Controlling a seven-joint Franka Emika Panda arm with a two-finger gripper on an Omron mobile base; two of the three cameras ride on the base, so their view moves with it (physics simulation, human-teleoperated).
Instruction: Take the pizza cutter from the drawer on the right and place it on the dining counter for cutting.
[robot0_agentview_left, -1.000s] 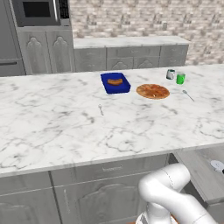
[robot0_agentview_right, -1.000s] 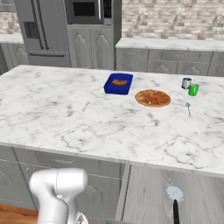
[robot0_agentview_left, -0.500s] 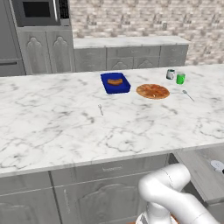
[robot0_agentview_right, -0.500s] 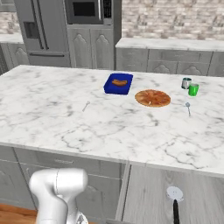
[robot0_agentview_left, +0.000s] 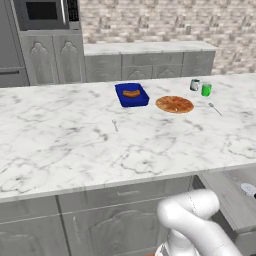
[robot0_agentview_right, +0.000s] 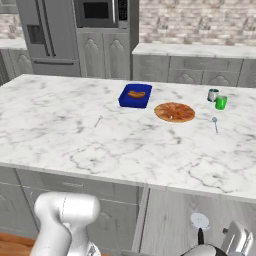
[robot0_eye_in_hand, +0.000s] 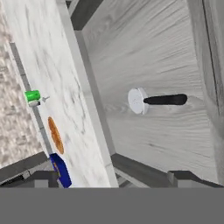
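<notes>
Marble fills most of both base views: the dining counter (robot0_agentview_left: 75, 145) is a broad white slab with grey veins, resting on grey panelled cabinet fronts. Below its near edge, toward the right, the drawer (robot0_agentview_right: 170, 225) stands pulled out, a shallow grey tray with a plain grey floor. The pizza cutter (robot0_eye_in_hand: 155, 100) lies flat on that floor, alone, its pale round wheel pointing toward the counter and its short black handle pointing away. In the right base view the wheel shows as a small white disc (robot0_agentview_right: 199, 220) with the dark handle just below it; in the left base view only the wheel peeks in at the right edge (robot0_agentview_left: 248, 188).

The gripper (robot0_eye_in_hand: 111, 177) hangs above the open drawer, looking down on the cutter, its two dark tips spread wide apart at the bottom of the hand view and touching nothing. The cutter sits clear of both tips.

On the counter top, well back from the drawer, rest a blue tray (robot0_agentview_left: 132, 94) with food in it, a pizza (robot0_agentview_left: 174, 104) just beside it, a green cup (robot0_agentview_left: 206, 89) next to a grey cup (robot0_agentview_left: 194, 85), a spoon (robot0_agentview_left: 215, 108) near the cups and a fork (robot0_agentview_left: 115, 124) out on the bare marble.
</notes>
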